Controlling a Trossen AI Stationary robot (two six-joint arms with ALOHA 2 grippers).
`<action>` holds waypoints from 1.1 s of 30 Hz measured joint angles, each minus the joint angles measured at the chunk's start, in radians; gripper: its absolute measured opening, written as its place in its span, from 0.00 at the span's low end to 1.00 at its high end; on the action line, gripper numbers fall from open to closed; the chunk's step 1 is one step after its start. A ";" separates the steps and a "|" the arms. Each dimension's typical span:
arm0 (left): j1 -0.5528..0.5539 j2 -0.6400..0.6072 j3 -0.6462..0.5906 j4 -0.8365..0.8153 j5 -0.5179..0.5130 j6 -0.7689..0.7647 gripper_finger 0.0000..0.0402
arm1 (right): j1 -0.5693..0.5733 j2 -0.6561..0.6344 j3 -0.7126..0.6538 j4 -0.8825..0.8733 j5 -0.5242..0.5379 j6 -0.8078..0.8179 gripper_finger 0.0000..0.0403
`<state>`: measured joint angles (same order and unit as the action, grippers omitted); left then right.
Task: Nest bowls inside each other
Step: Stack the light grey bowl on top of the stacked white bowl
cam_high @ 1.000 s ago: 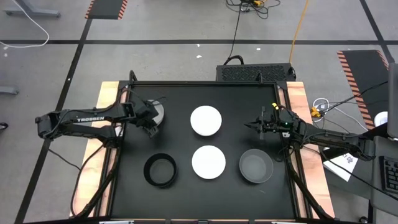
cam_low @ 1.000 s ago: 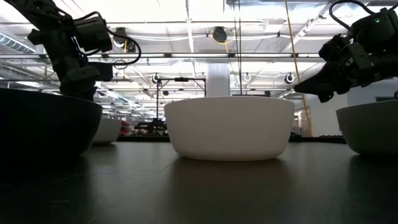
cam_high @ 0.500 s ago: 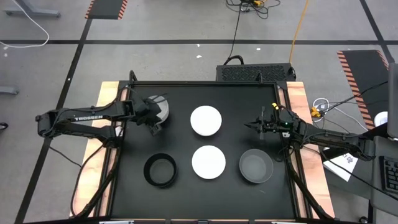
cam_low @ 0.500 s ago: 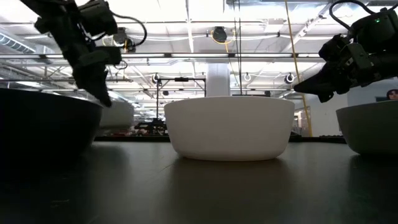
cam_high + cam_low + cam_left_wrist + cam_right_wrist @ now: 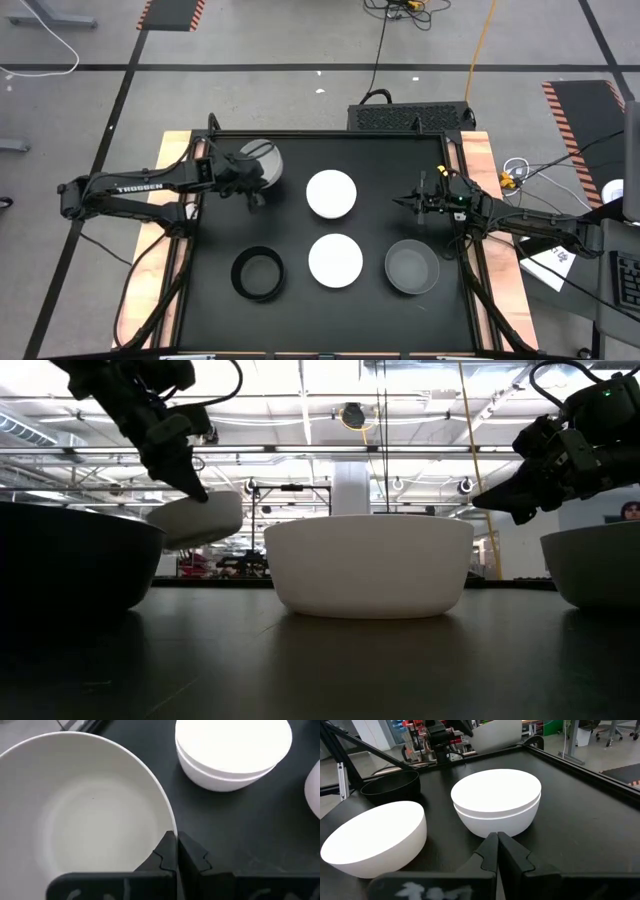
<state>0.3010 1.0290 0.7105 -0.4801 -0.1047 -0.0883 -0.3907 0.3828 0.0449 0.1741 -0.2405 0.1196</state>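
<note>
Bowls spread across a black table [image 5: 300, 305], one of them off the surface. White bowl [image 5: 262, 160] held by the left gripper [image 5: 252, 182], fingers [image 5: 170, 852] pinched on its rim; seen in the low view [image 5: 195, 518] tilted and clear of the tabletop, near the far left part of the table. Stacked white bowls [image 5: 331, 193] just beside it toward the middle, two rims visible one inside the other in the right wrist view [image 5: 496, 800]. Single white bowl [image 5: 335, 260] nearer the front, standing upright, apart from the stack. Black bowl [image 5: 257, 274] at front left, grey bowl [image 5: 412, 267] at front right, both resting on the table and well apart from each other. Right gripper [image 5: 412, 201] hovering above the table's right side, behind the grey bowl, fingers [image 5: 492, 851] pressed together with nothing between them; high and to the right in the low view [image 5: 500, 500].
</note>
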 joint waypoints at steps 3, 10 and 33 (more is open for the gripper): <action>-0.010 -0.003 0.000 0.032 0.009 0.011 0.00 | 0.000 0.000 0.000 0.000 0.000 0.000 0.00; -0.074 -0.010 0.000 0.129 0.035 0.050 0.00 | 0.000 0.000 0.000 0.000 0.000 0.009 0.00; -0.233 -0.238 0.000 0.192 -0.002 0.134 0.00 | 0.000 0.000 0.000 0.001 0.000 0.026 0.00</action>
<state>0.0683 0.7910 0.7109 -0.2882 -0.1066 0.0458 -0.3908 0.3824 0.0448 0.1753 -0.2401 0.1455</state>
